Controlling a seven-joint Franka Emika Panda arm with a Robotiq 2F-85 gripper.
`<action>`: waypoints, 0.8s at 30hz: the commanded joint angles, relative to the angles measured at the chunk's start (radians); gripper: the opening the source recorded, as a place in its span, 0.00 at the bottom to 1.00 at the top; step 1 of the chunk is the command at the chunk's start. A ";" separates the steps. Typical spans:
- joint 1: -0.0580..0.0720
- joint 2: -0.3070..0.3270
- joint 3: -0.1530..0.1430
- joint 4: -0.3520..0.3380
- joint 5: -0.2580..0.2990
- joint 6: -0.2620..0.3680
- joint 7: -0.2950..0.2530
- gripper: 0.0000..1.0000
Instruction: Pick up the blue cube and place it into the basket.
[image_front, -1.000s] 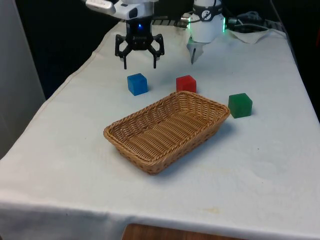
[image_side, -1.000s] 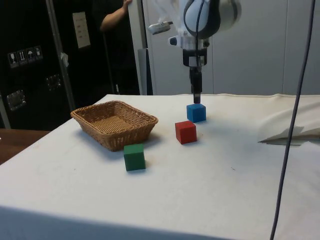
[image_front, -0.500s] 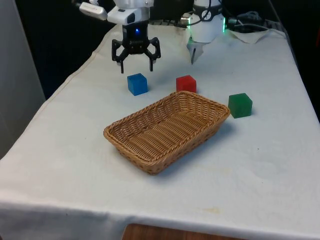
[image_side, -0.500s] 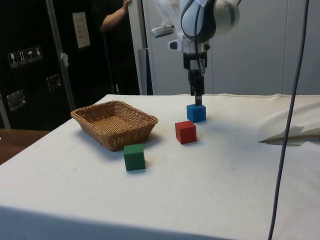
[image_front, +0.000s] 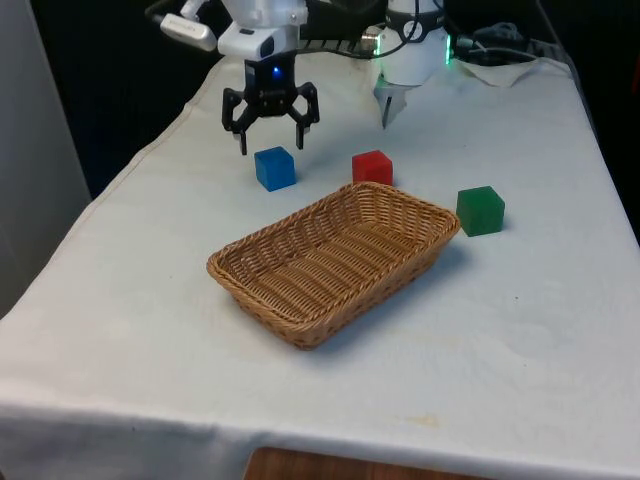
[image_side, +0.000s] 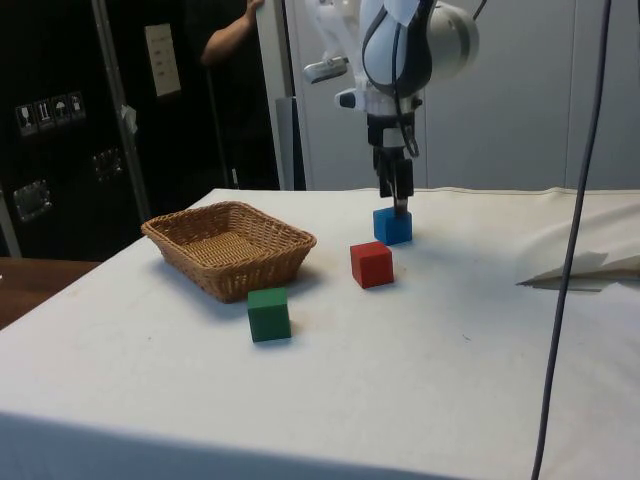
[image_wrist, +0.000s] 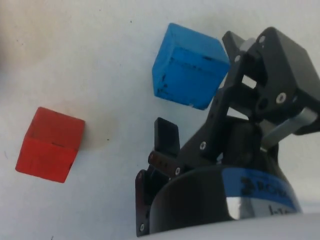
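The blue cube (image_front: 274, 167) (image_side: 392, 226) (image_wrist: 189, 66) sits on the white cloth beyond the wicker basket (image_front: 335, 259) (image_side: 229, 247), towards the front view's left. My gripper (image_front: 270, 142) (image_side: 398, 206) hangs open just above and slightly behind the cube, fingertips spread wider than the cube and nothing held. In the wrist view one finger (image_wrist: 166, 136) points down beside the cube, not touching it.
A red cube (image_front: 372, 167) (image_side: 371, 263) (image_wrist: 50, 145) stands close to the basket's far rim, next to the blue one. A green cube (image_front: 480, 210) (image_side: 268, 313) lies at the basket's end on the front view's right. A person's arm (image_side: 228, 35) shows behind the table.
The gripper has shifted a little towards the front view's left and dropped lower, closing in over the blue cube. The cubes and basket have not moved.
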 joint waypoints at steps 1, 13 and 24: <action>-0.013 0.001 0.023 -0.001 0.029 0.016 -0.027 1.00; -0.018 0.050 0.035 0.009 0.027 0.057 -0.075 1.00; -0.012 0.085 0.025 0.016 0.014 0.076 -0.091 1.00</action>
